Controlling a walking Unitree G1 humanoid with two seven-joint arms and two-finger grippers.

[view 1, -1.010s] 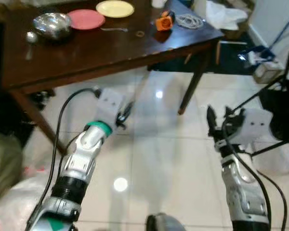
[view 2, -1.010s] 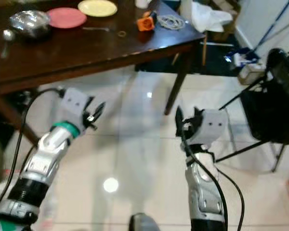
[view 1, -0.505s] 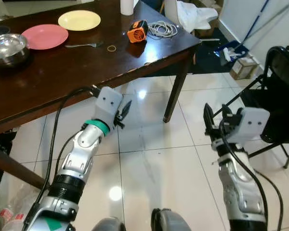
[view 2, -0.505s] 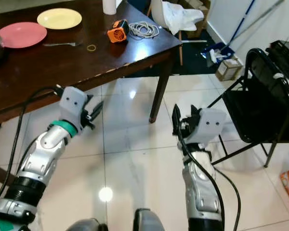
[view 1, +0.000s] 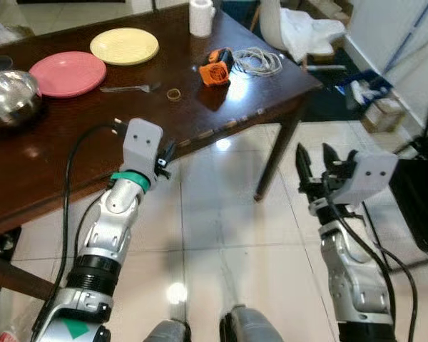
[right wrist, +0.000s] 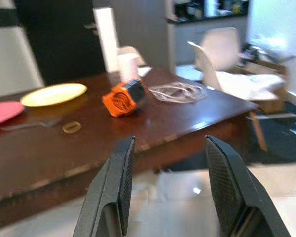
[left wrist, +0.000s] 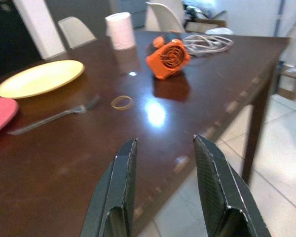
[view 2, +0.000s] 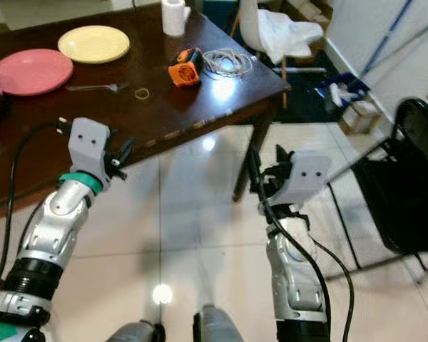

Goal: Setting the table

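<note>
A dark wooden table (view 1: 71, 139) carries a pink plate (view 1: 68, 73), a yellow plate (view 1: 125, 45) and a silver bowl (view 1: 11, 92). A fork (view 1: 128, 88) lies beside the plates, near a small ring (view 1: 174, 93). My left gripper (view 1: 164, 160) is open with nothing in it, held at the table's near edge; in its wrist view, the left gripper (left wrist: 165, 143) looks across the top at the fork (left wrist: 54, 116). My right gripper (view 1: 315, 167) is open and holds nothing, over the floor just right of the table's corner leg.
An orange device (view 1: 215, 69), a coiled white cable (view 1: 257, 60) and a white roll (view 1: 201, 16) sit near the table's right corner. A white chair with cloth (view 1: 299, 28) stands behind. A black chair (view 2: 406, 185) is at my right. Glossy tiles lie below.
The whole picture has shifted, so the camera moved; the table now lies closer. My left gripper now sits at the table's edge. Both grippers stay open.
</note>
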